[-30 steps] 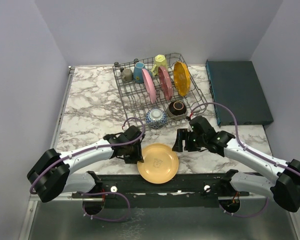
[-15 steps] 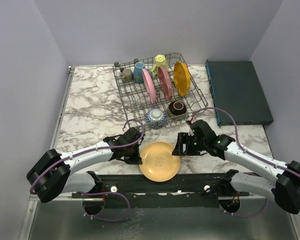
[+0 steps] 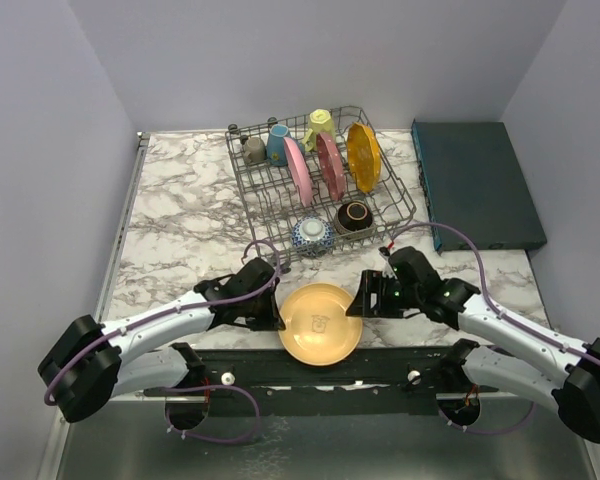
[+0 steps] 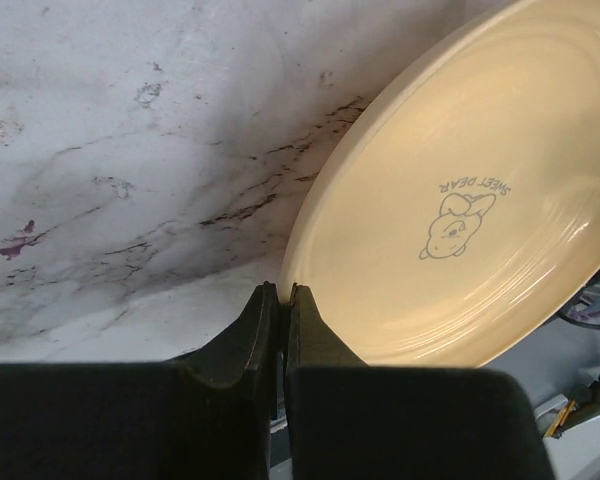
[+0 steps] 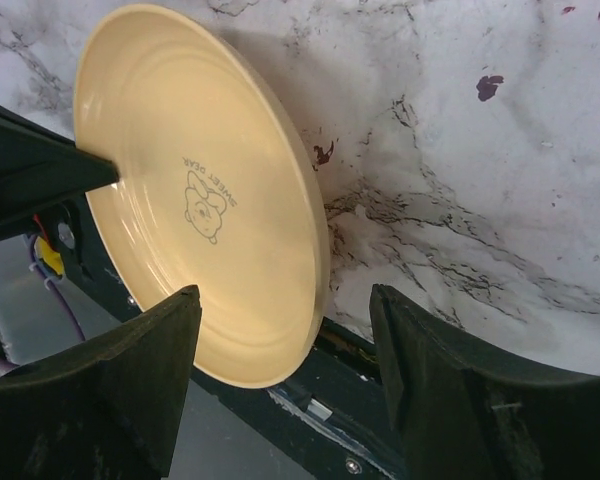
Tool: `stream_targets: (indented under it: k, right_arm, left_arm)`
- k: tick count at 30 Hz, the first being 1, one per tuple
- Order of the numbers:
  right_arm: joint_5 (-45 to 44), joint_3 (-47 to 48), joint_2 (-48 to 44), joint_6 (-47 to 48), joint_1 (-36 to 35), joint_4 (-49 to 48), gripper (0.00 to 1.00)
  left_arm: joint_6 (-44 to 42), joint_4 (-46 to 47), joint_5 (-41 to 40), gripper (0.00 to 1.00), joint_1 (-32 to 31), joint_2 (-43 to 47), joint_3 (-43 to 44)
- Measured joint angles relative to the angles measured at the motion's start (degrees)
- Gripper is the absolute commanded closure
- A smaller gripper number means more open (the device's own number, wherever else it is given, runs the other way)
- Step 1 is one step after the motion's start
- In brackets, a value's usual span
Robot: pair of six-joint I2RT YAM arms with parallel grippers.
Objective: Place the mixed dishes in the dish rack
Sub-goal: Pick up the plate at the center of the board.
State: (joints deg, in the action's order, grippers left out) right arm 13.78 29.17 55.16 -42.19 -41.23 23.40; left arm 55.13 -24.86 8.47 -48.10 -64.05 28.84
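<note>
Marble table (image 3: 180, 210) holds the plate (image 3: 320, 322) overhanging its near edge, short of the rack (image 3: 242, 176); our left gripper (image 4: 280, 292) is clenched at its rim, our right gripper (image 5: 285, 295) gapes around it, and we fear a shallow pinch could drop it.

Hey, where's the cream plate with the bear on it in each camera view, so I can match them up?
Top external: the cream plate lies at the near edge of the table, between the two grippers.
Left wrist: the plate fills the right side, its rim at the left gripper.
Right wrist: the plate is upper left, reaching between the fingers of the right gripper.
Shared landmark: the bear print at the plate's centre.
</note>
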Motion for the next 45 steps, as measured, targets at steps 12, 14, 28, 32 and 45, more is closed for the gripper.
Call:
stream_targets:
  k: [12, 14, 28, 32, 45]
  right_arm:
    - [3.37, -2.75, -5.68, -3.74, 0.0, -1.68, 0.34]
    - [3.93, -3.76, -7.74, -4.5, 0.0, -2.34, 0.37]
    - [5.95, -6.86, -16.72, -11.37, 0.0, -6.8, 0.67]
    - [5.99, -7.32, -17.03, -12.5, 0.0, -7.26, 0.83]
    - [2.32, -7.02, -15.21, -10.27, 0.09, -2.38, 1.0]
  left_arm:
    - [1.57, 0.9, 2.8, 1.0, -0.02, 6.05, -0.28]
    - [1.86, 1.07, 3.04, 1.0, -0.02, 7.28, -0.44]
    - [3.17, 2.54, 5.42, 1.0, -0.02, 11.69, -1.77]
    - [3.54, 2.69, 5.68, 1.0, -0.02, 13.27, -2.4]
    - [4.02, 3.52, 6.47, 0.69, 0.0, 14.56, -2.51]
